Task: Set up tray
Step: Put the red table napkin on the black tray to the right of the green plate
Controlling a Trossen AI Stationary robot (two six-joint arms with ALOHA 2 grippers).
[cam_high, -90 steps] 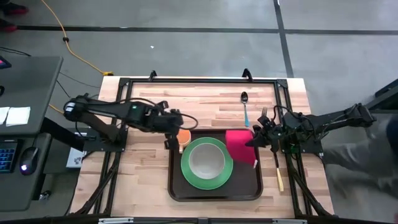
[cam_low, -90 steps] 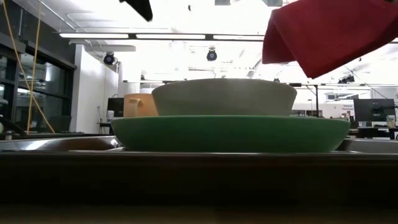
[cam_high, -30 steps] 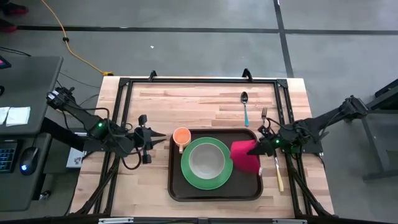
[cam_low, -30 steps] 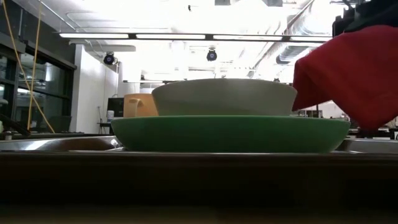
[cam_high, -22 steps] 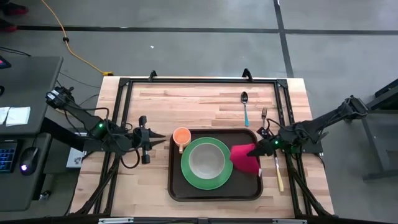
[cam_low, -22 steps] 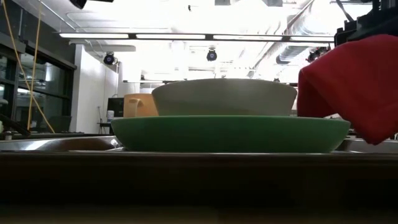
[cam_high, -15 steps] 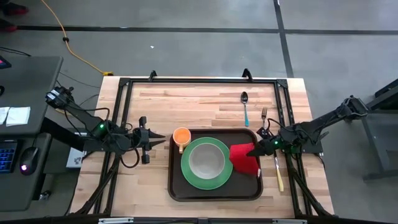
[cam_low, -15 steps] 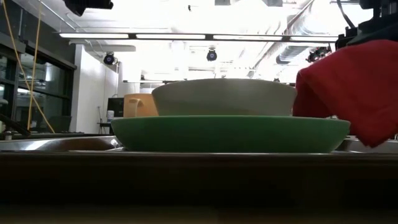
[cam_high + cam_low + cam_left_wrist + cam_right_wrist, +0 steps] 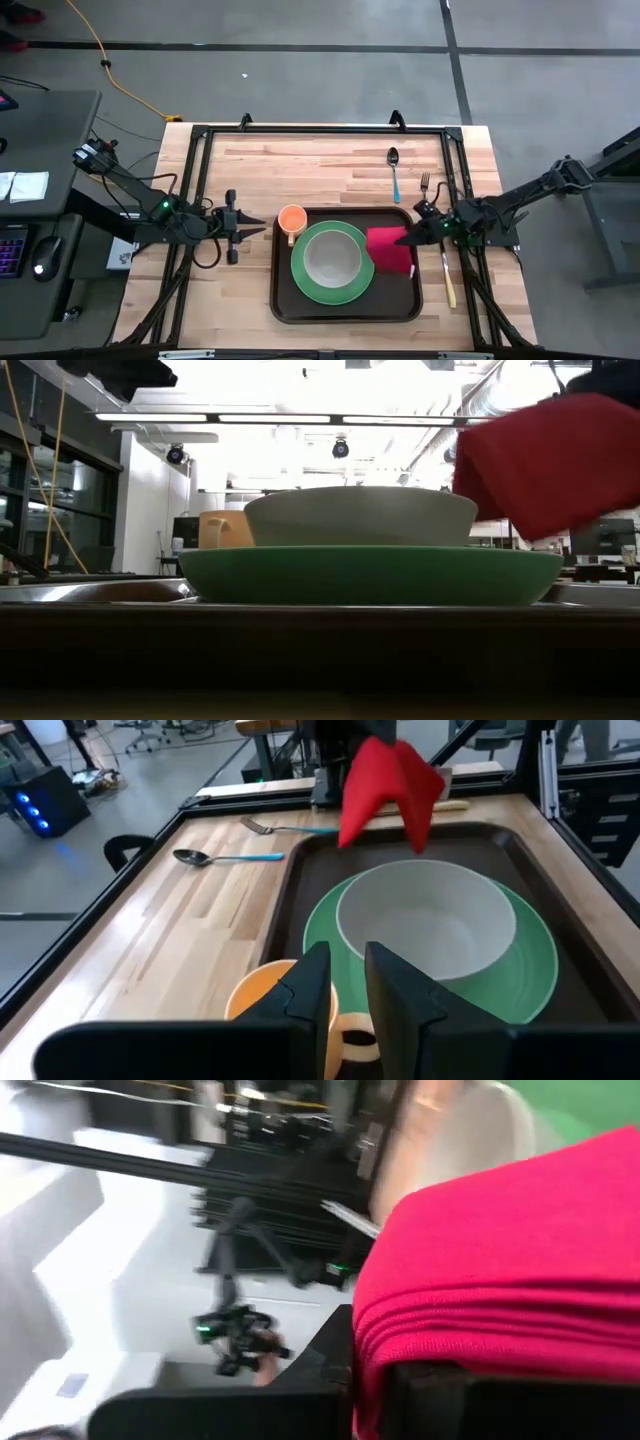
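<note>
The dark brown tray (image 9: 285,300) lies at the table's near middle. On it stand a green plate (image 9: 361,280) carrying a pale bowl (image 9: 333,258) and, in the far left corner, an orange cup (image 9: 292,217). My right gripper (image 9: 408,237) is at the tray's right side, shut on a red folded napkin (image 9: 390,250), which hangs over the tray beside the plate. In the low view the napkin (image 9: 545,460) shows clear above the plate's rim. My left gripper (image 9: 258,232) waits left of the tray, pointing at the cup, its fingers shut to a narrow slit. My right gripper pinches the red napkin at its right edge (image 9: 450,1345), coming level from the table's right side. Several folded layers show stacked at the fingers. The napkin is lifted clear and droops from the fingers over the tray's right part, next to the plate.
A spoon (image 9: 393,160) with a blue handle and a fork (image 9: 424,183) lie on the wood beyond the tray's far right corner. A knife (image 9: 447,275) lies right of the tray. A black frame (image 9: 320,128) borders the table. Bare wood spreads along the far side.
The right gripper kept its hold at the tray's right side. The napkin sank low near the tray floor, then rose and swung toward the plate, so its lower edge now sits above the plate's rim. The left arm pulled back left, away from the tray.
</note>
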